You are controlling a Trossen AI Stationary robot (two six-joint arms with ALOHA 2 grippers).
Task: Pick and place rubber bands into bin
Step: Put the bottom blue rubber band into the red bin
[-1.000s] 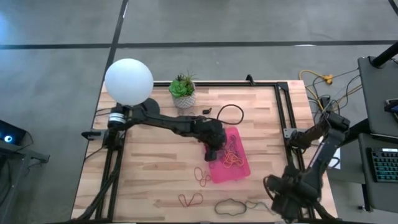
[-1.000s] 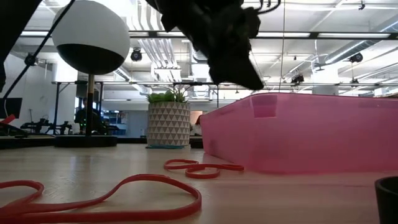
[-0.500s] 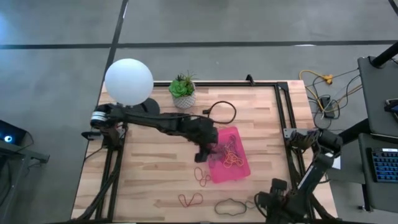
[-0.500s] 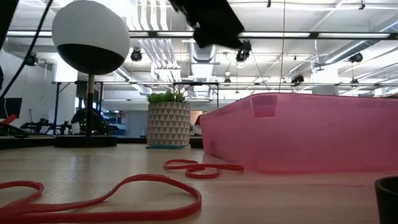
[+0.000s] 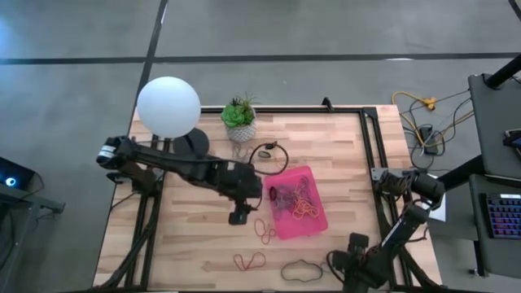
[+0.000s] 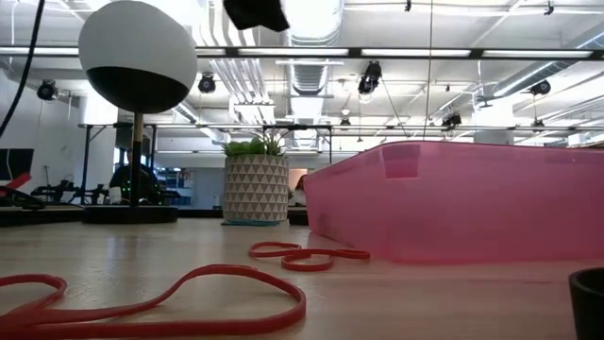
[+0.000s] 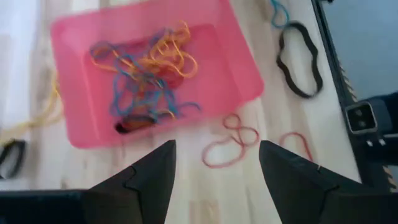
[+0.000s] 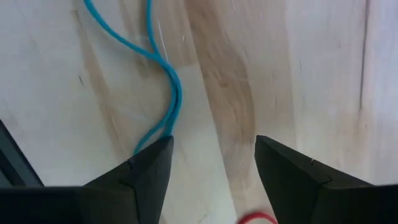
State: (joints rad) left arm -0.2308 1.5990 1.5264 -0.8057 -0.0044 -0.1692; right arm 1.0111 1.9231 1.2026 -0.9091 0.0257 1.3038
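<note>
Meanwhile the left gripper [image 5: 238, 216] is hanging open and empty beside the bin [image 5: 319, 225], likely needing a low pinch across one floppy, light rubber band [image 5: 264, 230].

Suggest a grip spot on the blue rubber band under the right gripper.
Take the blue rubber band where its two strands run together, so one pinch catches both. It lies flat on the table, so come straight down, jaws set across the strands. The right gripper is open above it; the left gripper hovers beside the bin.
</note>
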